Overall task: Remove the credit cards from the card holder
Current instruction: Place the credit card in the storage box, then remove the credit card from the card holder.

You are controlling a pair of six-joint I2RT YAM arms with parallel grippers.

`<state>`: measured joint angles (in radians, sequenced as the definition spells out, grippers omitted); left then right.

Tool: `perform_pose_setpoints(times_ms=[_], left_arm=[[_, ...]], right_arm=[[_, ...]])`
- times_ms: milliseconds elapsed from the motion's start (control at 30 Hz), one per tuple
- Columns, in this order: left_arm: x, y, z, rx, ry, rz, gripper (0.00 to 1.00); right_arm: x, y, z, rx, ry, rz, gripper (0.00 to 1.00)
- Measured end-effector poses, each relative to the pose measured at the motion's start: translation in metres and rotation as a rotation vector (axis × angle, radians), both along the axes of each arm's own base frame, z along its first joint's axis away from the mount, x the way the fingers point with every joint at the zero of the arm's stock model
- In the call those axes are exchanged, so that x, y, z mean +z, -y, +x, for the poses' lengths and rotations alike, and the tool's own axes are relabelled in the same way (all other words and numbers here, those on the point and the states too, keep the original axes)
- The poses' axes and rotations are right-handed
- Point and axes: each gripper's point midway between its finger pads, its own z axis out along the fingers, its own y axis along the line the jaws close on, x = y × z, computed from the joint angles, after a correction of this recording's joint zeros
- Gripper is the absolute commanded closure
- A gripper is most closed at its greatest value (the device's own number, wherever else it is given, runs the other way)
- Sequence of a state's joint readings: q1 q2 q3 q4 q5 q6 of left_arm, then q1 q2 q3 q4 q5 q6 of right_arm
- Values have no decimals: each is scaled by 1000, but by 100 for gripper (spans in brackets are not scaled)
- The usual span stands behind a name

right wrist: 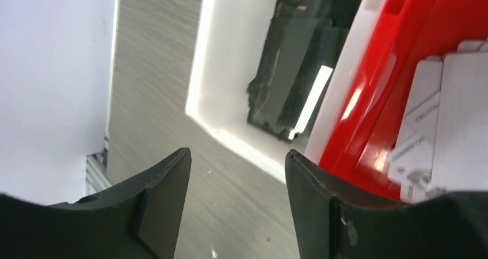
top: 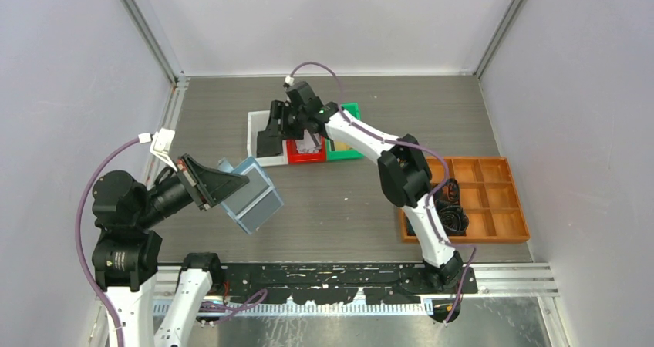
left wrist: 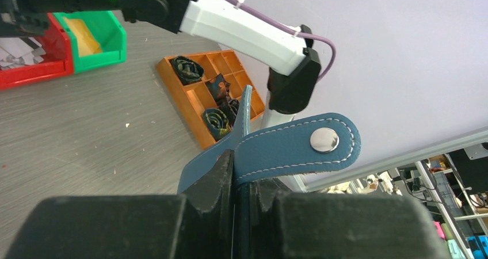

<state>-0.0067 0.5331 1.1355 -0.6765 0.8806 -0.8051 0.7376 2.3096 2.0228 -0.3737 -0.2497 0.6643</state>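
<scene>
The white bin is occupied by black credit cards, the red bin by grey cards, the green bin by a gold card, and the orange tray at 4 o'clock by coiled cables. The blue card holder is pinched, unfolded, by the left claw at 8 o'clock. The right claw is spread over the white bin's edge, with the holder well apart at its 7 o'clock.

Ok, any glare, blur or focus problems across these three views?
Top external: sharp, evenly lit, soft shadows only. Left wrist: blue card holder crisp, its metal snap glinting, the black foreground dark and soft. Right wrist: white bin blown out, red bin streaked with glare, white cards in it slightly blurred.
</scene>
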Motion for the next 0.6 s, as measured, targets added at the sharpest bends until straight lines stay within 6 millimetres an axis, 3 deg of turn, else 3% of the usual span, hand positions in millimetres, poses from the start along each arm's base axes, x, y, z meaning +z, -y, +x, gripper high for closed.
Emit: perform_pose_setpoints(times_ms=[100, 200, 333, 433, 500, 600], left_arm=[[4, 0, 0, -3, 14, -7, 100], [8, 1, -1, -7, 21, -20, 100], [18, 3, -2, -14, 34, -51, 100], [24, 4, -5, -24, 47, -76, 100], [27, 5, -6, -31, 50, -87, 100], [30, 6, -7, -39, 47, -100, 100]], right_arm=[[25, 10, -13, 8, 12, 21, 30], [75, 23, -34, 28, 69, 96, 24], [158, 50, -88, 104, 172, 293, 17], [211, 71, -142, 222, 266, 503, 15], [218, 84, -176, 299, 299, 580, 15], [193, 97, -216, 379, 288, 590, 15]])
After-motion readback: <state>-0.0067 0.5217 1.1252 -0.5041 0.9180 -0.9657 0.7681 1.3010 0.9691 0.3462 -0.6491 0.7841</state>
